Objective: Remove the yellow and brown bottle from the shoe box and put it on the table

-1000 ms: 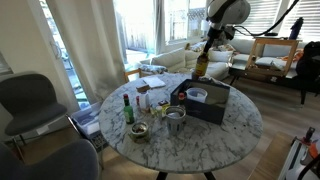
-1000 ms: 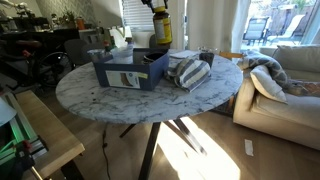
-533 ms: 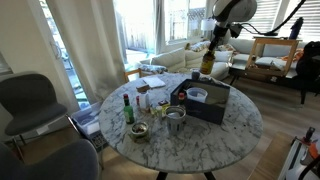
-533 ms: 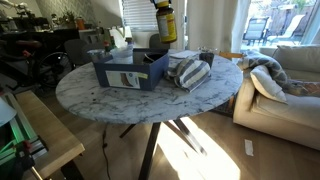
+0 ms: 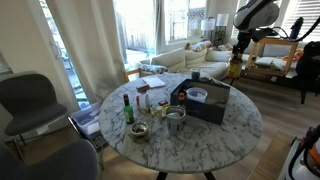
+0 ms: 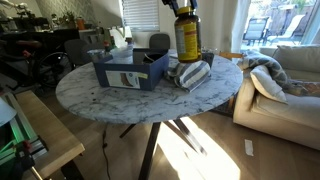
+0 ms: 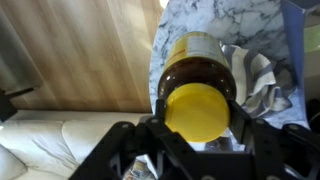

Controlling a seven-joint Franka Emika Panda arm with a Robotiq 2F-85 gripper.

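Observation:
My gripper (image 7: 197,125) is shut on the yellow and brown bottle (image 7: 195,80), seen from above with its yellow cap toward the camera. In both exterior views the bottle (image 6: 187,37) (image 5: 235,68) hangs upright in the air, well above the table (image 6: 150,95) (image 5: 200,130) and near its edge, past the dark shoe box (image 6: 128,68) (image 5: 205,102). The gripper (image 6: 182,6) grips it at the cap. The box sits on the marble top with white items inside.
A striped cloth (image 6: 190,72) lies next to the box. A green bottle (image 5: 128,108), a metal bowl (image 5: 175,118) and small clutter stand on the table. Chairs (image 5: 30,100) and a sofa (image 6: 285,85) stand around it.
The gripper has carried the bottle sideways away from the box, from above the box toward the table's edge, and the arm swung with it.

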